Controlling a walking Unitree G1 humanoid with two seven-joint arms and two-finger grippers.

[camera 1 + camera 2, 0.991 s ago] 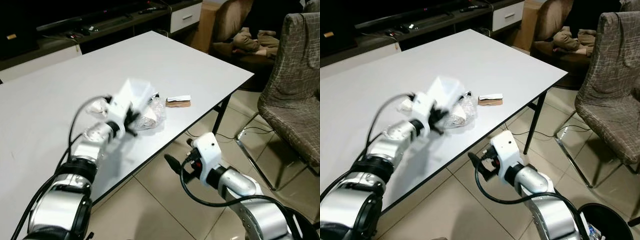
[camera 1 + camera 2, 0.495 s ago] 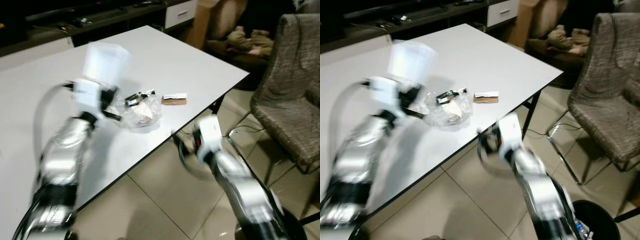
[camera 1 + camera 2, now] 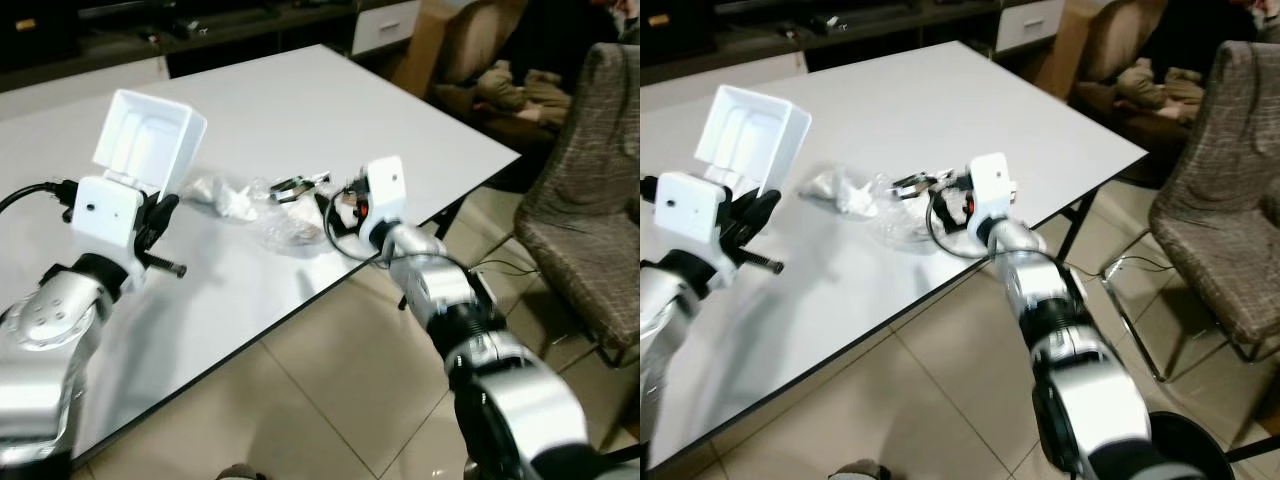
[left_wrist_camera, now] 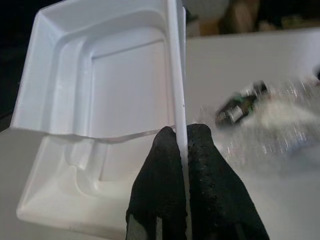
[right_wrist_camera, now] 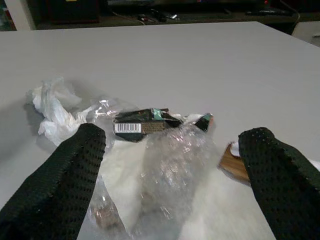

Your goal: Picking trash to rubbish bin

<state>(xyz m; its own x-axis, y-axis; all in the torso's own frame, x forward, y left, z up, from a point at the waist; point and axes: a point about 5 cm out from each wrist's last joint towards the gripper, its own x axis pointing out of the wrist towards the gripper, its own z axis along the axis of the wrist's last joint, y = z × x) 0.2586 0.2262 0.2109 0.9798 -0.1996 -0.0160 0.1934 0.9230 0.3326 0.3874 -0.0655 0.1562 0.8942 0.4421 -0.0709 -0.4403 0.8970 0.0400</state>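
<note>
White table [image 3: 300, 100] carries a crumpled white tissue [image 3: 222, 195] and clear plastic wrap [image 3: 285, 225] near its front edge. A dark wrapper [image 5: 140, 121] lies on the wrap, a brown piece [image 5: 234, 164] just beside it

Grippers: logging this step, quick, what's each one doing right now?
Left gripper: shut on the white tray, lifted above the table.
Right gripper: open, holding nothing, fingers either side of the clear wrapper.

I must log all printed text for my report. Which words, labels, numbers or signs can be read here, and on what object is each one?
No text can be read.
Dark wrapper in the clear plastic on the table: a white barcode label, digits too small to read.
White plastic tray held by the left gripper: no print.
</note>
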